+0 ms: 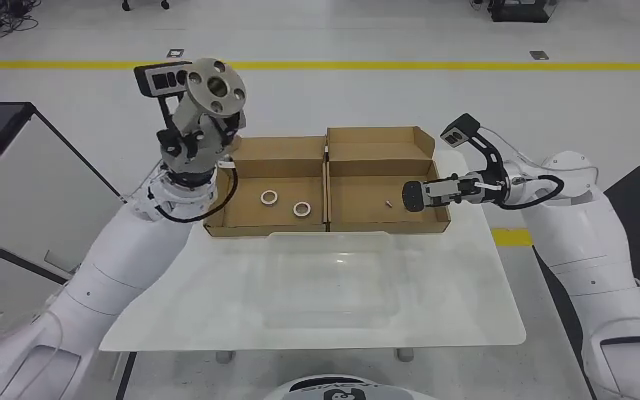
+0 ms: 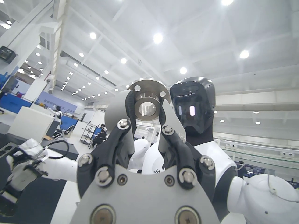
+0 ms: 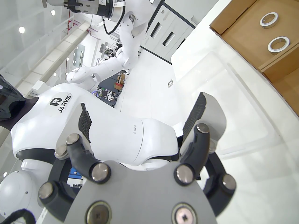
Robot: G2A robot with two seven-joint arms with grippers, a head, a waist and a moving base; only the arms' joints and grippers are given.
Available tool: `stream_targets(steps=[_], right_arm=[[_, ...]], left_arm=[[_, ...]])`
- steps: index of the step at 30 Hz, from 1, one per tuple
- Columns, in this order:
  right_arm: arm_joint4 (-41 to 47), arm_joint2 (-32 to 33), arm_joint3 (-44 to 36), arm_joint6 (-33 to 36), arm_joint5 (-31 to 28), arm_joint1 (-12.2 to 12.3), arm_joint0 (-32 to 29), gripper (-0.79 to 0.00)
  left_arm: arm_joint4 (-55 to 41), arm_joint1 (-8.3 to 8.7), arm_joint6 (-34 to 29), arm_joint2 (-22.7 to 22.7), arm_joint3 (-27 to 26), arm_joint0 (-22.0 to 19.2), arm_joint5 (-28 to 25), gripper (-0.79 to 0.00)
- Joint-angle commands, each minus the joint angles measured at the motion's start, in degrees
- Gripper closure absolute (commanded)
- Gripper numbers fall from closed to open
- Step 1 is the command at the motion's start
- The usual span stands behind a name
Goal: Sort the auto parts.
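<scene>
The left tool (image 2: 146, 110), clamped on the flanged hub (image 1: 216, 88) raised beside the cardboard box (image 1: 280, 146), should lower it level into a compartment before releasing, while the right tool (image 3: 142, 110) hangs spread over the box.

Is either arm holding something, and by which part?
The left gripper holds a shiny round metal flange by its cylindrical sleeve. The right gripper holds nothing.
</scene>
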Motion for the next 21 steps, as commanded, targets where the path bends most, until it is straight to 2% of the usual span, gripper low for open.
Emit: stream_targets(steps=[1,7,12,21], right_arm=[[0.0,0.0,0.0,0.0,0.0,0.0,0.0,-0.785],[0.0,0.0,0.0,0.0,0.0,0.0,0.0,-0.785],[0.0,0.0,0.0,0.0,0.0,0.0,0.0,-0.785],[0.0,0.0,0.0,0.0,0.0,0.0,0.0,-0.785]], left_arm=[[-1.45,-0.44,-0.75,-0.59,-0.33,0.28,0.82,0.0],[-2.04,-1.7,-3.07,-3.08,0.01,1.36,3.14,0.0],[3.44,-2.29,-4.21,-5.24,1.44,2.49,4.27,0.0],[20.38,-2.91,-4.46,-7.5,2.89,2.97,4.72,0.0]])
